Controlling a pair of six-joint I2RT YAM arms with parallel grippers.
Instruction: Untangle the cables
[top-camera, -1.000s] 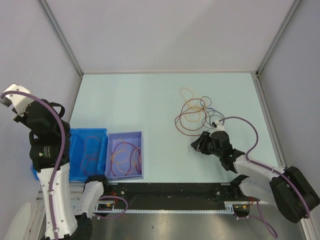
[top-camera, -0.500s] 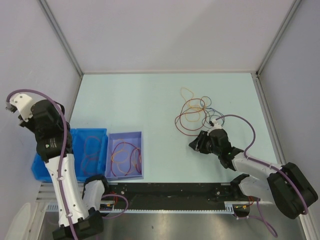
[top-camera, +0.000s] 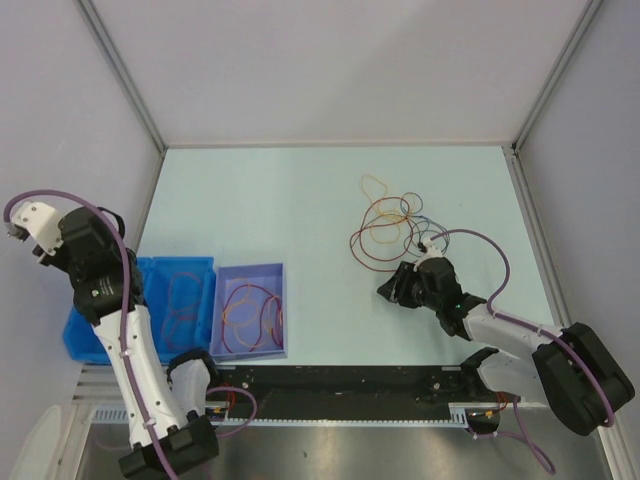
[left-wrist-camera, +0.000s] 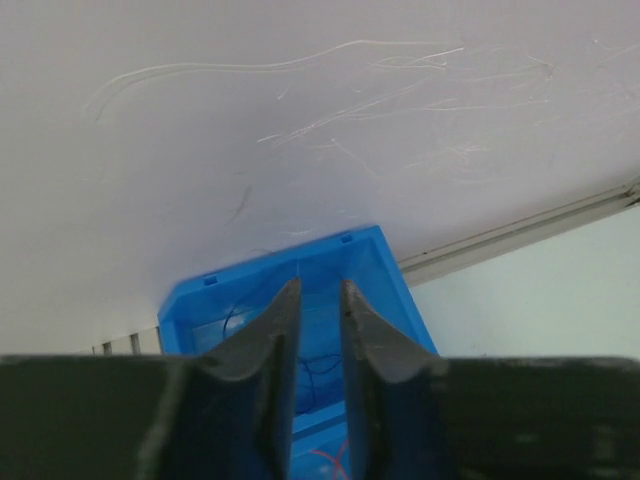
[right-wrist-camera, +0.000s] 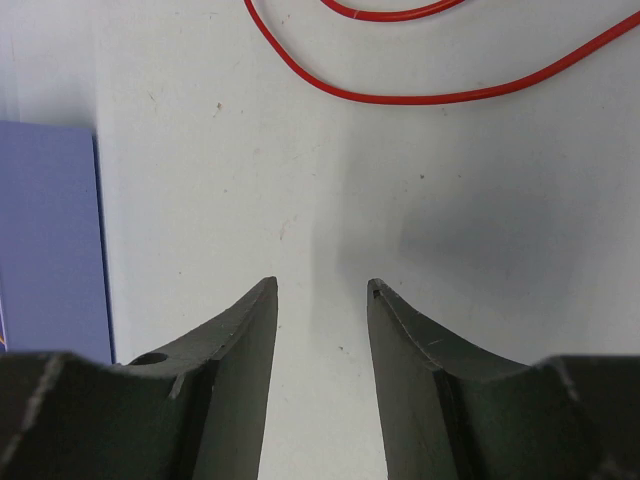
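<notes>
One raised left pincer, slightly parted.

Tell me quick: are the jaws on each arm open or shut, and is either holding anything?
Left gripper: jaws open a little, holding nothing.
Right gripper: jaws open, holding nothing.

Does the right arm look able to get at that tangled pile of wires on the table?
Probably yes: the right arm has its open, empty jaws just short of the cables, only bare table between.
</notes>
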